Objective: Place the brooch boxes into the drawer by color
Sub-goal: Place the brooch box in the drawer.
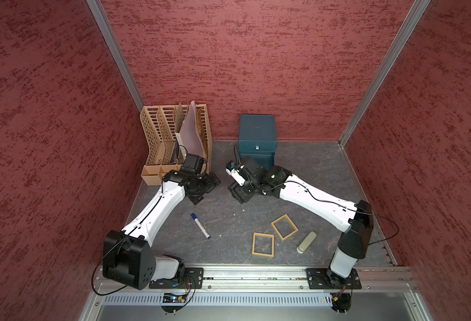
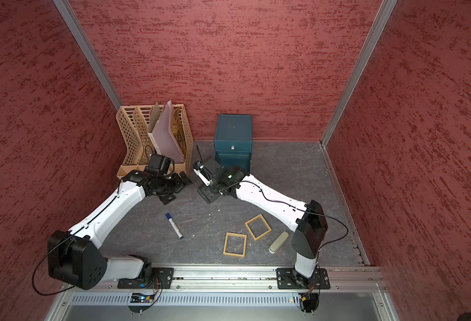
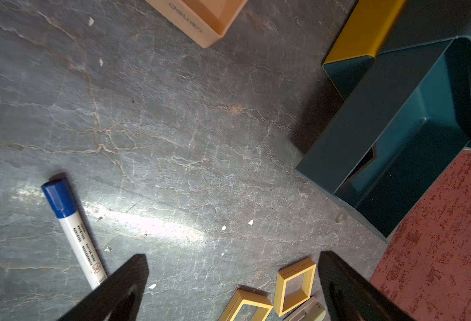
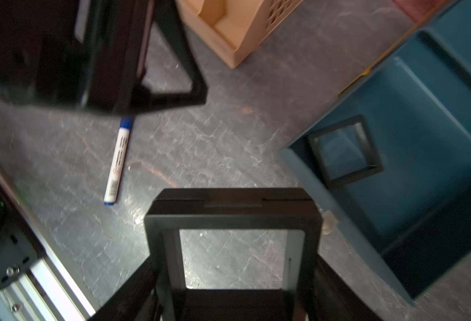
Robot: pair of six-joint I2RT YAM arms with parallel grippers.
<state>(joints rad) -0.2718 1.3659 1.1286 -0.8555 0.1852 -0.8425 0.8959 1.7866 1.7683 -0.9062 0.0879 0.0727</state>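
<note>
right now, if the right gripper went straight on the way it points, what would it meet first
Likely the bare table between the marker and the open drawer, with the black brooch box in the right gripper touching first; depth is unclear.

Pretty clearly a robotics lab test cell, not anybody's desk. Two robot arms [image 1: 156,211] are bolted onto an aluminium rail [image 1: 256,273], with a little circuit board [image 1: 173,298] and loose wires out front. Red textured wall panels [image 1: 256,55] in metal corner posts [image 1: 114,50] box in a small stone-look tabletop [image 1: 228,216].
</note>
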